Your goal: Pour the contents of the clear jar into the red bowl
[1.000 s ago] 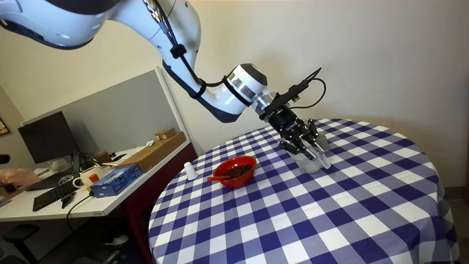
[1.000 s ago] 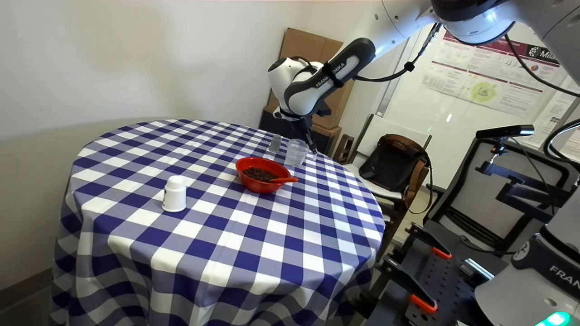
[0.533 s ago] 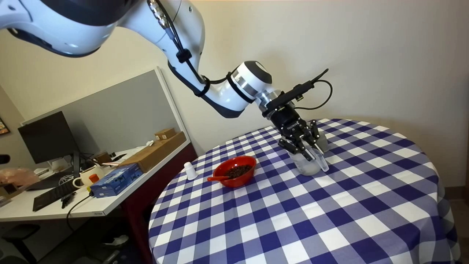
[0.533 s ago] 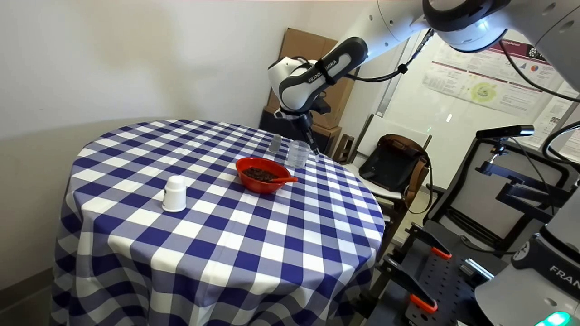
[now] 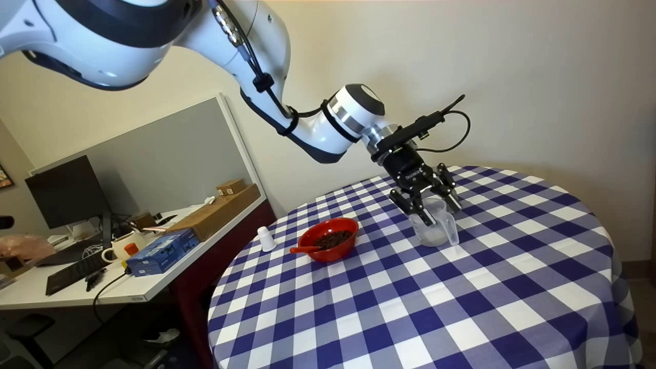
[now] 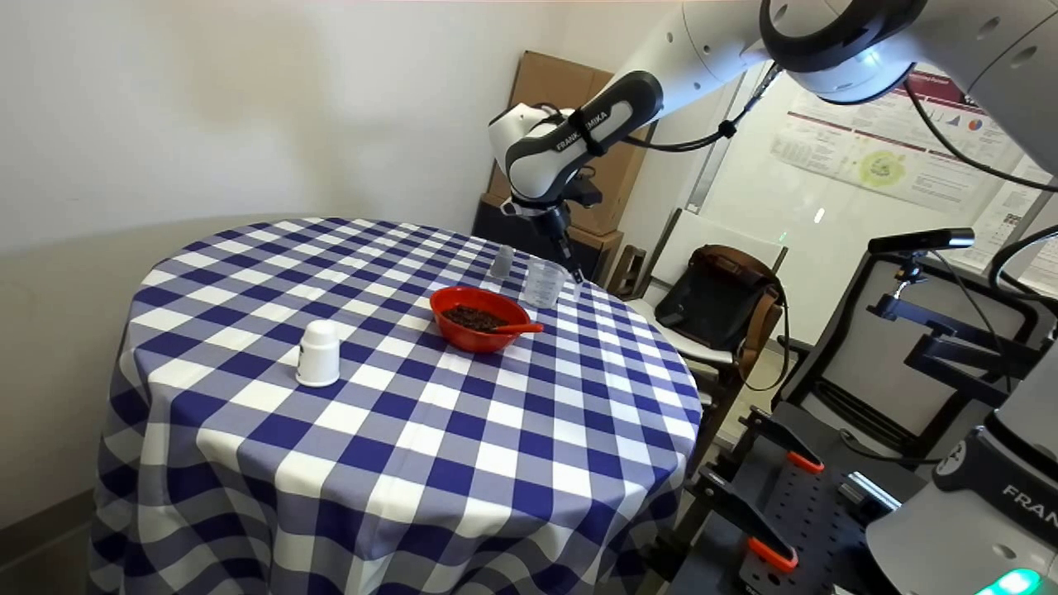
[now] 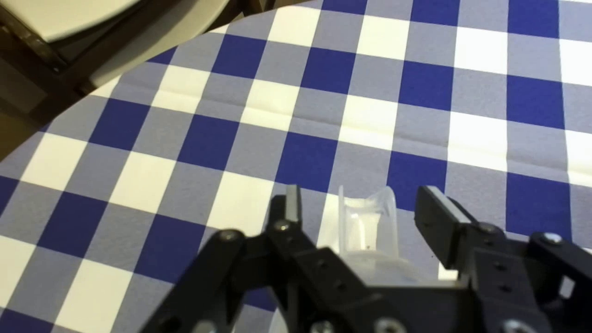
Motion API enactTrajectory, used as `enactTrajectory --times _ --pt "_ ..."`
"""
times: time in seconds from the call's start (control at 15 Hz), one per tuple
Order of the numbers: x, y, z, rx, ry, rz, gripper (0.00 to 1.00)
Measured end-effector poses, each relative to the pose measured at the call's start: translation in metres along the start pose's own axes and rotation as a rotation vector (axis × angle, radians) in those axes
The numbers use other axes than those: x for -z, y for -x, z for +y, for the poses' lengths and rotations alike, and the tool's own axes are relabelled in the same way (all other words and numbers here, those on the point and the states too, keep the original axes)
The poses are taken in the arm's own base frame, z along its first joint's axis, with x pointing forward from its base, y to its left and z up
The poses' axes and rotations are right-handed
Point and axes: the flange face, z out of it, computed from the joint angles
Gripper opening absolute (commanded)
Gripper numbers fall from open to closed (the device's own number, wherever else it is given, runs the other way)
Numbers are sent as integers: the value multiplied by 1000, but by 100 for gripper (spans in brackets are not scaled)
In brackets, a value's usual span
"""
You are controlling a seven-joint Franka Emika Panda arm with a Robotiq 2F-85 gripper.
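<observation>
The clear jar [image 5: 430, 234], a see-through jug with a handle, stands upright on the checked cloth in both exterior views. My gripper [image 7: 360, 206] is open, its fingers apart on either side of the jar's handle [image 7: 368, 231] with gaps to both. In an exterior view the gripper [image 5: 442, 212] slants down over the jar from behind. Most of the jar's body is hidden below the jaws in the wrist view. Beside it, the red bowl [image 6: 463, 337] holds small dark brown pieces and a red spoon [image 6: 522, 328] leaning on its rim.
A smaller clear glass-like object [image 6: 502, 262] stands close behind the jar. A white bottle [image 6: 319, 357] is on the bowl's far side from the jar. The round table's edge [image 7: 129, 74] curves near the gripper, with a chair [image 7: 83, 14] beyond.
The jaws have spread and let go of the jar's handle, which they were closed on before. The jar has shifted slightly, and the arm has moved a little with it.
</observation>
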Motion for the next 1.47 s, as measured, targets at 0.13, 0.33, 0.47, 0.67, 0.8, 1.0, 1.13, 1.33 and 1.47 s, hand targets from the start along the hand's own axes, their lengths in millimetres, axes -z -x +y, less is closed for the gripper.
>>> enactTrajectory --times 0.13,0.33,0.47,0.67,0.8,1.0,1.13,1.33,1.47 --pt "2 1 2 -1 31 -28 100" --pt "17 -1 3 -28 155 -113 100" --pt "37 -3 -2 -66 251 -157 100" --pt "74 2 -11 -152 398 -196 100" --pt "95 14 -16 -236 468 -209 100" --pt "115 36 -22 -374 494 -205 100" --pt "125 49 -24 -458 497 -173 100" --pt "141 63 -27 -572 507 -62 100" --pt "153 72 -29 -632 514 29 100"
